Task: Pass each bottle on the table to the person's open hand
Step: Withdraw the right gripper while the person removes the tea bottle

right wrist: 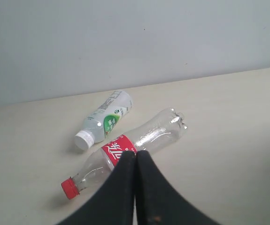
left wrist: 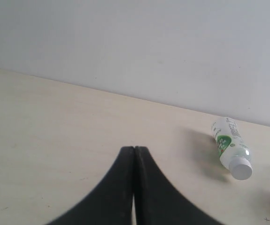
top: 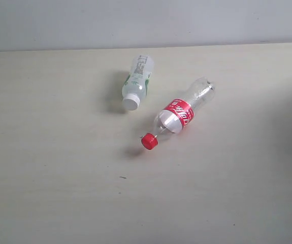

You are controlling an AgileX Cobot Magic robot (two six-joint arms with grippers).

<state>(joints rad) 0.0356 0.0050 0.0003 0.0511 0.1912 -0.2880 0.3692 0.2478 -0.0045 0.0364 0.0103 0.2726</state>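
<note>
1. Pale beige wood-grain table (top: 44,193) runs back to a plain grey wall (top: 146,20).
2. A small white-capped plastic bottle (top: 137,81) with a white-green label lies on its side toward the back of the table, its cap turned toward the exterior camera.
3. A clear plastic bottle (top: 181,114) with a red label and red cap lies on its side near the first one, apart from it, with its cap also facing the front.
4. The left gripper (left wrist: 134,149) is clenched, its black jaws pressed together on nothing, and the white-capped plastic bottle lies well apart from its tips.
5. The right gripper (right wrist: 135,152) is likewise clenched and empty, and the clear plastic bottle lies well apart from its tips.
6. The person's open hand is not in any view.
7. Judging from this, both bottles in view are not yet handed over and no grasp is under way. The right gripper looks best placed to open and take the clear plastic bottle first
</note>
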